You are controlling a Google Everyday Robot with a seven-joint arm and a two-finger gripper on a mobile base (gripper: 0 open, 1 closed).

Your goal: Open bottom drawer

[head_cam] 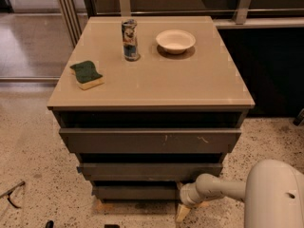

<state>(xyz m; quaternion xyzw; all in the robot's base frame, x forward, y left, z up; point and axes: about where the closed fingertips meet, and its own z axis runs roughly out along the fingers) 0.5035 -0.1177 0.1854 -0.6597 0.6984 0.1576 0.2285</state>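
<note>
The bottom drawer [135, 192] is the lowest, narrowest dark grey-brown front of the cabinet, a flat slab with no handle, low near the floor. My gripper [182, 209] comes in from the lower right on a pale arm [216, 188]. It sits at the drawer's right end, level with the front and close to the floor. The arm and wrist hide the right end of the drawer, so I cannot tell whether the gripper touches it. The drawer front lies flush below the middle front.
The widest, scratched top front [149, 140] and the middle front [149, 170] lie flush above. On the cabinet top [190, 87] stand a can [129, 39], a white bowl [175, 41] and a green sponge [87, 74]. A dark tool [12, 194] lies on the speckled floor at left.
</note>
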